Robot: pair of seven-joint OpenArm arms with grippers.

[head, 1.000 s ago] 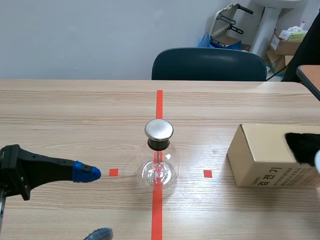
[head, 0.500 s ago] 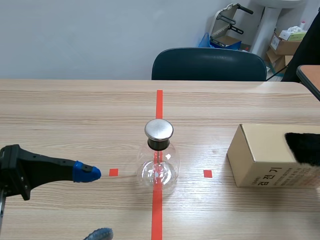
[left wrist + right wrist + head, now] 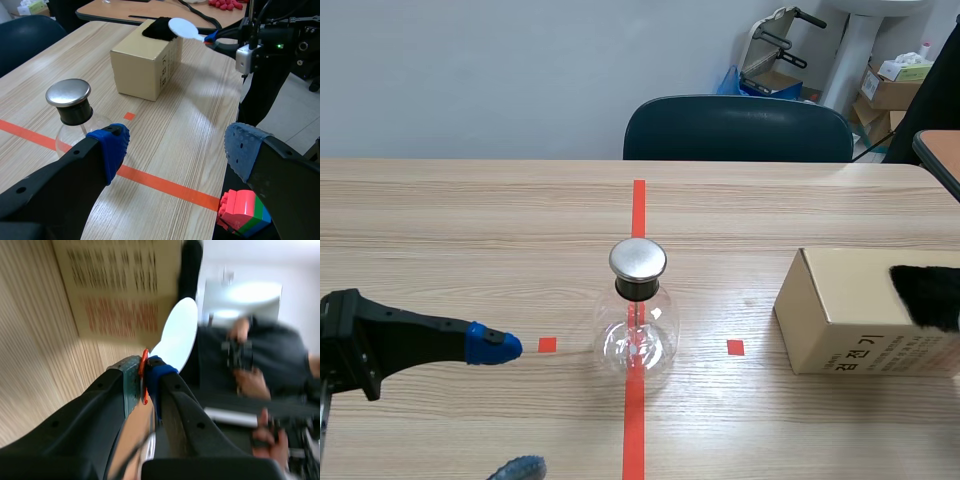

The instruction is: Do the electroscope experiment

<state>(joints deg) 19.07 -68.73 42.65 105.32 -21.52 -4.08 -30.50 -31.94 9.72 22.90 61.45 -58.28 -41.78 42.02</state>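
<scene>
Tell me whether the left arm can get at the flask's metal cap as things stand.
Probably yes. The left tool is open, and the metal cap stands just ahead of one of its fingers, with only bare table between them; nothing seems to block the way.

A glass flask (image 3: 637,335) with a metal cap is standing on the table (image 3: 470,220). Left of it, the left gripper (image 3: 510,405) is hovering, fingers spread. Right of it, a cardboard box (image 3: 850,325) is sitting, black fur (image 3: 927,295) lying on top.
</scene>
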